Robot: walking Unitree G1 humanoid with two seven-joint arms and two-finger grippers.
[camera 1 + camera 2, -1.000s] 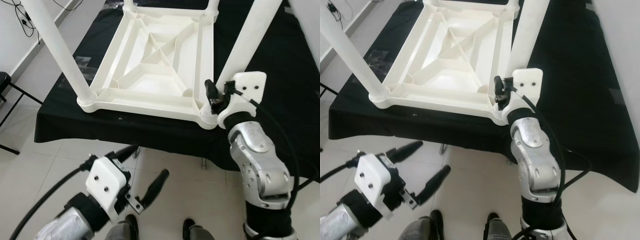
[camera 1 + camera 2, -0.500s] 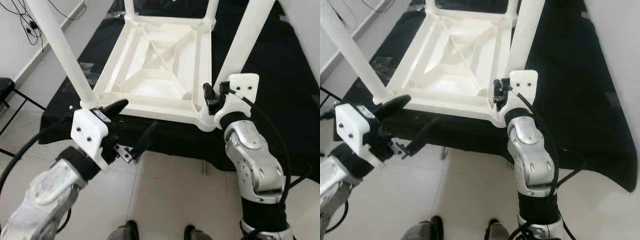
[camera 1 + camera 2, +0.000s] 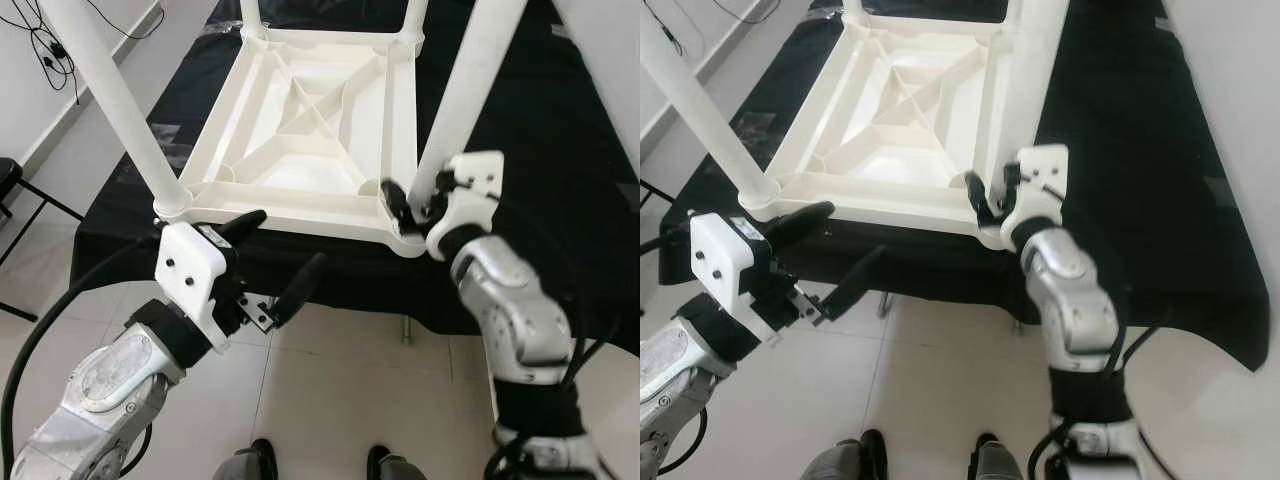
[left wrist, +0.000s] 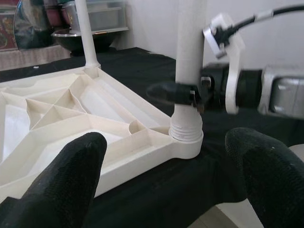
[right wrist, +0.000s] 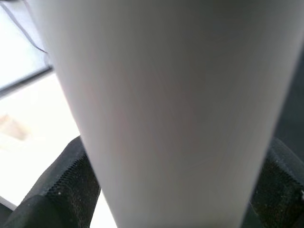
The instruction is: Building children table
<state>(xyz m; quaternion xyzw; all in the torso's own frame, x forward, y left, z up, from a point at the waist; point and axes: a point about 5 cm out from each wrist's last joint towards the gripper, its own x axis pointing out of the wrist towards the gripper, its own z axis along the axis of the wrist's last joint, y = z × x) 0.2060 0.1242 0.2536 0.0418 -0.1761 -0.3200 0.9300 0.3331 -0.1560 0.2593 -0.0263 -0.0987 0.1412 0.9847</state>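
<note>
Clearly, assembly is well along, to judge by the legs already standing.

Table top: the white children's table [image 3: 310, 130] lies upside down on the black-draped bench [image 3: 560, 150], its ribbed underside facing up, its near edge close to the bench's front edge.

Legs: four white legs rise from the corner sockets; the near-left leg [image 3: 110, 95] and near-right leg [image 3: 465, 100] stand tall, while the two far ones are cut off by the frame's top.

Right claw: the right claw [image 3: 412, 205] is open around the near-right leg just above its threaded collar, one black finger on either side; the right wrist view shows the pads spread wide around the white tube.

Left claw: the left claw [image 3: 275, 255] hovers just before the bench's front edge, higher than the table's near rim, fingers spread and holding nothing.

Progress: all four legs look placed; probably the near-right one is being twisted tight, though how fully it is seated cannot be told from here.

Left to do: likely final tightening, then turning the table upright.

Surroundings: tiled floor [image 3: 330, 400] below.
</note>
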